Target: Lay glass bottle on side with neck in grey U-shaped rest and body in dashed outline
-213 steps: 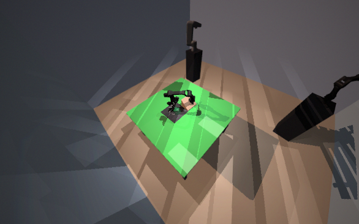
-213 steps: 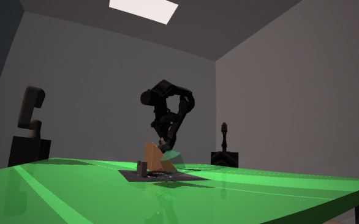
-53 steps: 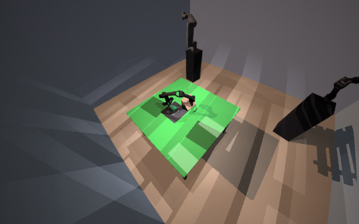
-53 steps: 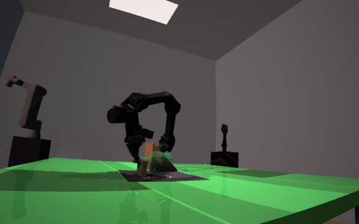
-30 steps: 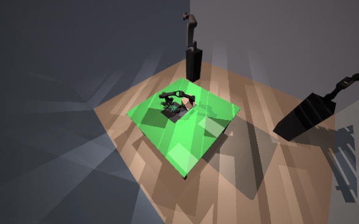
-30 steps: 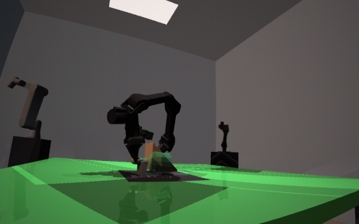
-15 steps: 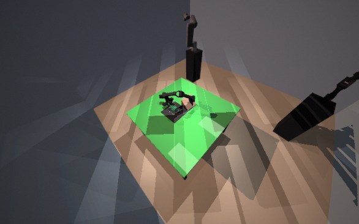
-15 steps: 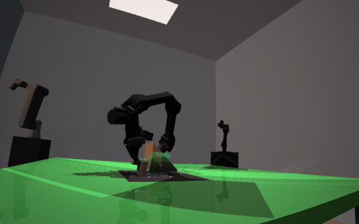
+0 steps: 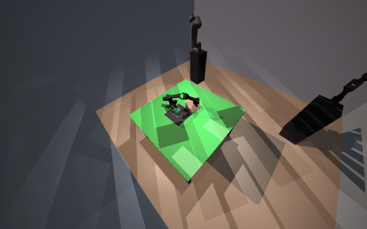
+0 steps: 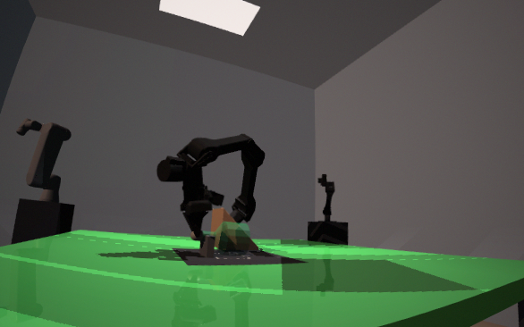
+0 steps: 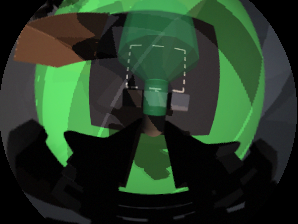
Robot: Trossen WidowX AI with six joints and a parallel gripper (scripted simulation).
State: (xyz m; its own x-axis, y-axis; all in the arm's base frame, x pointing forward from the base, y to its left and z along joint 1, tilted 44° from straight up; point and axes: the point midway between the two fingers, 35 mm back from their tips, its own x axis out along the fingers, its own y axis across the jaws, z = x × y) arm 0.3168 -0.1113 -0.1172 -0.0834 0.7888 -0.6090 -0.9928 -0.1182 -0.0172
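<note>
clear green glass bottle (image 10: 237, 237) (image 11: 159, 45), glossy green tabletop (image 9: 196, 147) (image 10: 150, 286) (image 11: 55, 100)

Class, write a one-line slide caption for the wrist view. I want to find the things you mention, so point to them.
Gripper (image 11: 153, 121) (image 10: 195, 235) shut on the bottle's cork, green glass bottle (image 11: 159, 50) (image 10: 236, 237) (image 9: 178, 110) above a dark mat (image 11: 202, 112) (image 10: 275, 257) (image 9: 179, 122).

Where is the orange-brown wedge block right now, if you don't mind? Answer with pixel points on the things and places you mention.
In the wrist view, the wedge block (image 9: 191, 106) (image 10: 217, 220) (image 11: 52, 44) sits at upper left, left of the green glass bottle (image 10: 242, 230) (image 11: 158, 35).
</note>
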